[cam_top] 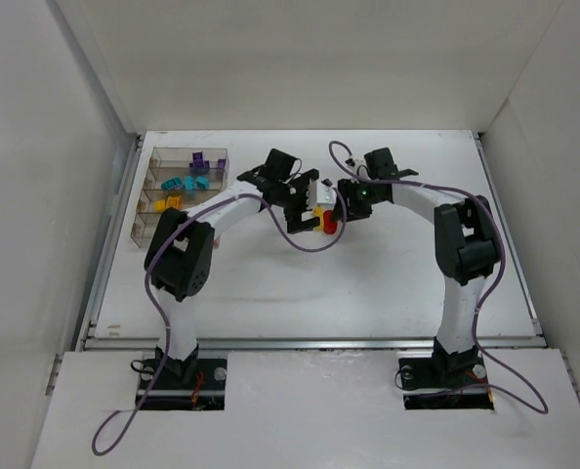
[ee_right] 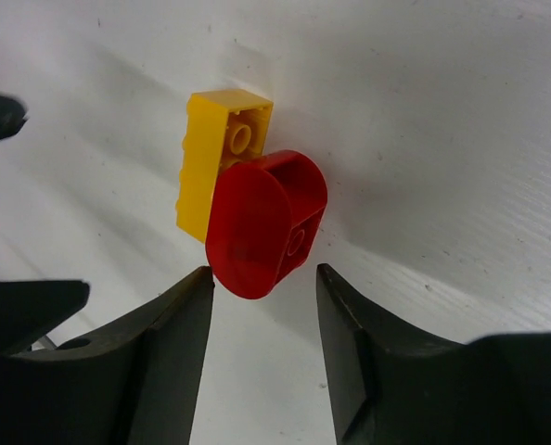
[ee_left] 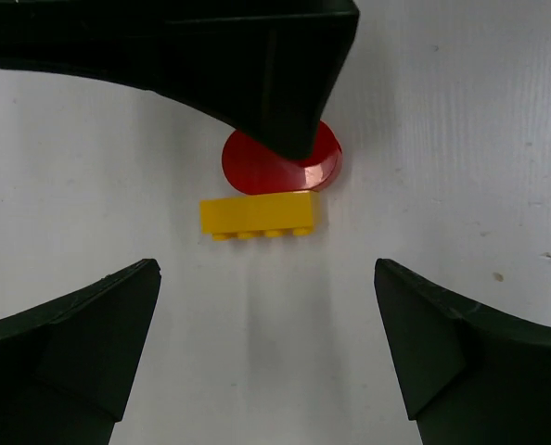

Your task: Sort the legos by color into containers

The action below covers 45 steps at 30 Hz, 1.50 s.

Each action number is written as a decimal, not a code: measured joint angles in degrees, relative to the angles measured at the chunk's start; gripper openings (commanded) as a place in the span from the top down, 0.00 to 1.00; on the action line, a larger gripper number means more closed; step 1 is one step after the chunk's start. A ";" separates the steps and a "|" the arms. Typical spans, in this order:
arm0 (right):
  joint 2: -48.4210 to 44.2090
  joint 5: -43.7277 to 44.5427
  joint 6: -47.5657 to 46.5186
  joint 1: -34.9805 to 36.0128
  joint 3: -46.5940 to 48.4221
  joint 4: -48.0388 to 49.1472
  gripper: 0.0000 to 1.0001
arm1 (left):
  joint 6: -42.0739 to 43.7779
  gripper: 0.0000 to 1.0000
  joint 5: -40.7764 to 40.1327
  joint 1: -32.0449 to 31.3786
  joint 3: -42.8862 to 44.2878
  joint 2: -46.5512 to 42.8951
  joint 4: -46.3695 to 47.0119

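Note:
A yellow brick (ee_left: 261, 217) lies on the white table snapped or pressed against a red rounded brick (ee_left: 322, 164); both also show in the right wrist view, yellow brick (ee_right: 206, 158) and red brick (ee_right: 257, 222), and between the arms in the top view (cam_top: 321, 217). My left gripper (ee_left: 266, 306) is open, just short of the yellow brick. My right gripper (ee_right: 264, 278) is open, its fingertips at the red brick's near end, not closed on it. The clear four-compartment tray (cam_top: 142, 227) stands far left with purple, cyan and yellow bricks inside.
The right gripper's finger (ee_left: 257, 74) reaches over the red brick in the left wrist view. White walls enclose the table on the left, back and right. A purple cable (cam_top: 314, 244) hangs by the left arm.

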 measured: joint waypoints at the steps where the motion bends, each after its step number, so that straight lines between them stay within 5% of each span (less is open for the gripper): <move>1: -0.02 -0.35 -0.07 -0.07 -0.02 -0.02 0.45 | 0.96 0.00 0.52 0.00 1.81 1.57 -0.57; 13: -1.20 -0.33 -0.63 -5.44 -0.04 -1.92 0.44 | 7.58 0.00 5.79 0.44 16.61 16.59 -13.05; 31: -1.36 1.99 -2.54 -7.10 3.26 -6.03 0.44 | -9.44 0.01 1.99 -0.94 15.85 18.08 -4.81; 40: -1.46 1.53 -2.71 -7.15 2.89 -5.97 0.44 | -10.80 0.51 -0.22 -1.53 14.95 18.12 -2.49; 44: -1.92 0.92 -3.15 -7.15 2.12 -6.14 0.44 | -11.08 0.83 0.22 -1.55 14.47 18.10 -1.90; 45: -2.16 0.61 -3.32 -7.15 2.03 -6.19 0.44 | -11.10 0.99 0.44 -1.55 14.40 18.10 -1.70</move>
